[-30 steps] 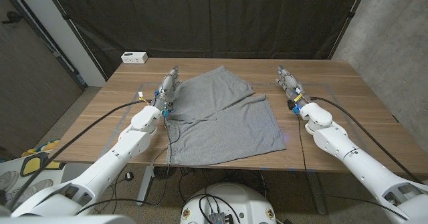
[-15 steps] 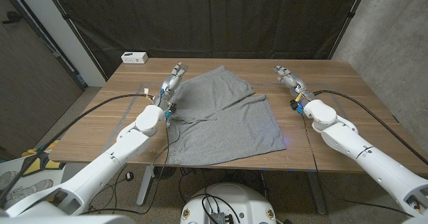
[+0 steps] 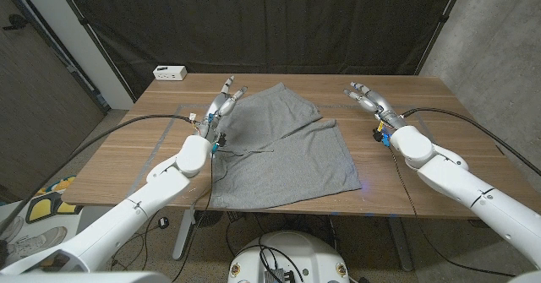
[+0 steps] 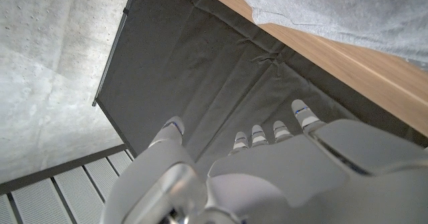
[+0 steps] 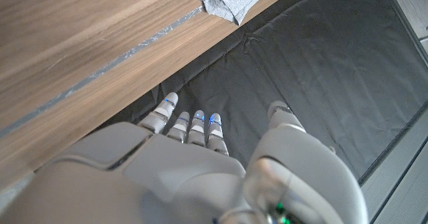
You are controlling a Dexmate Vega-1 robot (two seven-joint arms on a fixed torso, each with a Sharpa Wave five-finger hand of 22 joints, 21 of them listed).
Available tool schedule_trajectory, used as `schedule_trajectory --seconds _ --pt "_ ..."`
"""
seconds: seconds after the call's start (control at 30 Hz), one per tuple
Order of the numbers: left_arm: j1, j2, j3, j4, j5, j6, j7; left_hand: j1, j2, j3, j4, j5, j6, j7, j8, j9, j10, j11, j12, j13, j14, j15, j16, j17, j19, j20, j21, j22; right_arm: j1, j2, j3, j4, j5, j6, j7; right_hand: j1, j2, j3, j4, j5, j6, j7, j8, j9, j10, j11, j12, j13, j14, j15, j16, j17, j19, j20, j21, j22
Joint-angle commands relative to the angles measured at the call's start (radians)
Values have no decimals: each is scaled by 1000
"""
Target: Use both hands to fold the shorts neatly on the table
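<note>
Currently grey shorts [image 3: 283, 148] lie spread on the wooden table [image 3: 439, 122], mid-table, near hem reaching the front edge; left hand [image 3: 225, 104] sits at the shorts' far left edge, fingers spread, gripping nothing; right hand [image 3: 370, 97] is well apart from the cloth over bare wood, fingers splayed, empty; white box [image 3: 170, 73] at the far left corner.

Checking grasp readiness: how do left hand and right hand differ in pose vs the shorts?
The left hand hovers at the far left edge of the gray shorts; the right hand is apart from them, over bare table. The left hand's fingers point away from the robot; the right hand's angle inward. Both are open, holding nothing.
</note>
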State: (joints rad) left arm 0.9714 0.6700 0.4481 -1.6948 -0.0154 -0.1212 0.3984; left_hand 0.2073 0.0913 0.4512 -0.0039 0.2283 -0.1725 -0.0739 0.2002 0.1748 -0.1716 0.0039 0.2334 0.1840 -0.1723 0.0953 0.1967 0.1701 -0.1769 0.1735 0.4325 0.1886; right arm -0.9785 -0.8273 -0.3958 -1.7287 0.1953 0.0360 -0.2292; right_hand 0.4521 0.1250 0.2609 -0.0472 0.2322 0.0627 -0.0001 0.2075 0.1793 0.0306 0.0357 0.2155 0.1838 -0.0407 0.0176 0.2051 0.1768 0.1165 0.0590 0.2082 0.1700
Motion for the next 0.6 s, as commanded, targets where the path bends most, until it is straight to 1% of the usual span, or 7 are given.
schedule_trajectory --seconds 0.03,0.07,0.27,0.37,0.47,0.57,0.6 --pt "66 38 1 -138 161 74 82 16 -1 2 -7 -3 -35 -5 4 1 -20 -1 7 2 -60 3 3 4 -103 5 -4 4 -79 -79 29 -147 -127 -84 -65 14 -2 4 -14 -3 15 -1 7 3 17 -1 10 6 6 0 3 1 17 -1 5 3" --pt "71 41 1 -147 174 79 87 17 -3 2 -9 -5 -34 -6 4 1 -18 -2 7 2 -58 4 3 4 -103 6 -4 4 -84 -83 31 -146 -129 -71 -60 16 -3 4 -17 -4 18 -2 7 3 19 -4 9 6 8 -1 3 1 18 -1 5 3" --pt "104 62 0 -208 252 121 104 24 -10 1 -19 -11 -30 -7 3 2 -10 0 8 2 -51 3 3 4 -102 8 -6 4 -117 -117 39 -217 -187 -133 -69 24 -5 7 -25 -8 26 -6 7 3 25 -8 9 6 12 -5 2 1 22 -4 4 3" --pt "125 69 -4 -235 278 134 112 27 -10 1 -22 -13 -29 -7 3 2 -9 -3 6 2 -50 2 3 4 -102 8 -7 4 -143 -133 49 -251 -218 -155 -85 27 -6 7 -28 -9 27 -7 7 3 27 -9 9 6 13 -5 1 1 23 -6 3 3" --pt "148 80 -5 -264 317 150 125 30 -12 1 -25 -15 -28 -8 2 2 -6 -3 7 2 -49 2 2 4 -102 8 -7 4 -172 -152 68 -280 -222 -164 -83 29 -7 8 -31 -11 29 -9 6 3 29 -9 8 6 15 -7 1 1 26 -6 4 3" --pt "170 91 -7 -292 350 161 132 32 -13 1 -28 -17 -28 -9 1 2 -6 -2 6 2 -49 2 1 4 -102 7 -8 4 -204 -169 83 -322 -259 -207 -106 31 -7 9 -34 -12 33 -10 7 3 31 -11 8 6 18 -8 1 1 27 -6 3 3" --pt "176 94 -9 -299 357 159 134 32 -14 1 -29 -18 -28 -9 1 2 -5 -2 6 2 -49 3 1 4 -102 8 -9 4 -216 -171 92 -327 -256 -200 -110 32 -7 9 -35 -13 34 -10 7 4 31 -12 7 6 20 -10 1 1 29 -7 4 3"
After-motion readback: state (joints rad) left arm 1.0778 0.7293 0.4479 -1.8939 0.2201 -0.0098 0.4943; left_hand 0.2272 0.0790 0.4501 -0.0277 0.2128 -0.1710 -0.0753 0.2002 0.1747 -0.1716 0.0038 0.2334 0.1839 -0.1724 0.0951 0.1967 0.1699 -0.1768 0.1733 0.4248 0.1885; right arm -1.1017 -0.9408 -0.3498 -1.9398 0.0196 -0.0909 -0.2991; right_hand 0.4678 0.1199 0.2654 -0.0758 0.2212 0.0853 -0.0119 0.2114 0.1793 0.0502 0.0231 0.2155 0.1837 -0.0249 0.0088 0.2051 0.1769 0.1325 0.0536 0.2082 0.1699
